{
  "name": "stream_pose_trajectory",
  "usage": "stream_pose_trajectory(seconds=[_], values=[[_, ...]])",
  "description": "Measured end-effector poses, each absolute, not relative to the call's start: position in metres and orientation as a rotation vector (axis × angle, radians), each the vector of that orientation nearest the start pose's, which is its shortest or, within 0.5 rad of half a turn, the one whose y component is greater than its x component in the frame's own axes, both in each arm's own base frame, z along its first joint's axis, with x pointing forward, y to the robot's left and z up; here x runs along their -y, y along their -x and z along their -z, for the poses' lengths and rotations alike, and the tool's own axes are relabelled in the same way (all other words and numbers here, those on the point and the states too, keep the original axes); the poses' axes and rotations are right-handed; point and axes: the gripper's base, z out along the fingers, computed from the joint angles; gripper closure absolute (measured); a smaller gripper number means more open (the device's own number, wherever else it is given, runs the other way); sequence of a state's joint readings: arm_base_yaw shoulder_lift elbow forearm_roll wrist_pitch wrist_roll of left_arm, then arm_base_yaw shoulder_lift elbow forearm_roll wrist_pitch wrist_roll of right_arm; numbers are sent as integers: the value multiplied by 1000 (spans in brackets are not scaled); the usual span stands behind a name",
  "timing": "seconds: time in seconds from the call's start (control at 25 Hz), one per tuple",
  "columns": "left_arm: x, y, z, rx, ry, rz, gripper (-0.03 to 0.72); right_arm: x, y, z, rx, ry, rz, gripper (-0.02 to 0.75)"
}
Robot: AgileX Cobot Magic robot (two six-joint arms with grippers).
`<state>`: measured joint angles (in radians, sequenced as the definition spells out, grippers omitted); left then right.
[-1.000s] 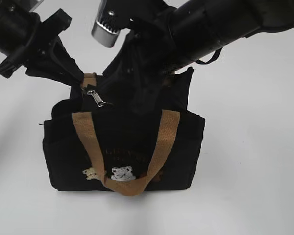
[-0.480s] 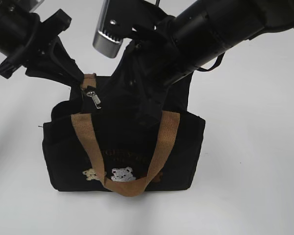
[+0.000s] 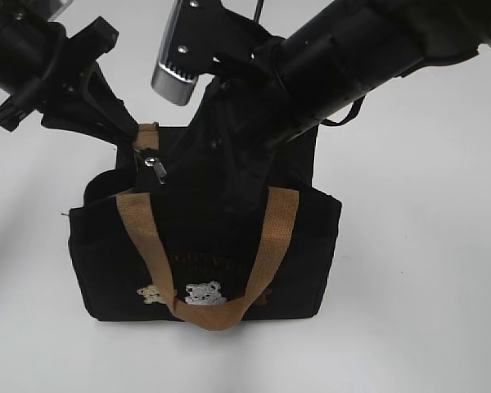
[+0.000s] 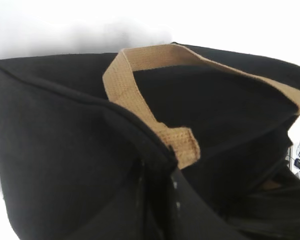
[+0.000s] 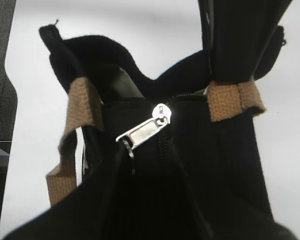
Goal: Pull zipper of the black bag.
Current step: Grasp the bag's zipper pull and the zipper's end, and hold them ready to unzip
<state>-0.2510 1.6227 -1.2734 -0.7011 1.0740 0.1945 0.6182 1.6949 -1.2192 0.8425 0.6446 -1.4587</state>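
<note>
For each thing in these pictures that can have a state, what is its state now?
black bag: upright on the table, top edge held at its left end.
zipper: pull tab hanging free at the bag's left end; nothing grips it.
front handle: drooping over the bag's front.
left gripper: at the bag's top left edge; jaws hidden.
right gripper: close to the zipper's pull tab; jaws hidden.

We see the black bag (image 3: 204, 246) standing upright, boxy, with tan webbing handles and small bear patches low on its front; the zipper (image 5: 144, 131), a small silver pull tab, sits near the top seam's left end, tilted
</note>
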Motion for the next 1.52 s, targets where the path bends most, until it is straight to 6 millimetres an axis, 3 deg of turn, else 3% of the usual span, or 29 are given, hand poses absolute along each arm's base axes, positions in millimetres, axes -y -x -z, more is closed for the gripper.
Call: stream_pose_trajectory(seconds=[0.36, 0.68, 0.76, 0.96, 1.24, 1.52], values=[[131, -304, -289, -2772, -241, 949, 656, -250, -273, -261, -1698, 1652, -515, 514], [130, -304, -289, -2774, -245, 941, 656, -264, -269, -255, -1628, 1708, -394, 514], [130, -305, -289, -2771, -242, 940, 656, -264, -270, -255, -1626, 1701, -374, 547], [130, -304, -289, -2773, -243, 944, 657, -263, -270, -260, -1612, 1692, -352, 720], [131, -304, -289, -2770, -235, 964, 657, -256, -261, -282, -1577, 1667, -353, 738], [131, -304, -289, -2776, -240, 962, 659, -253, -258, -288, -1614, 1644, -367, 738]])
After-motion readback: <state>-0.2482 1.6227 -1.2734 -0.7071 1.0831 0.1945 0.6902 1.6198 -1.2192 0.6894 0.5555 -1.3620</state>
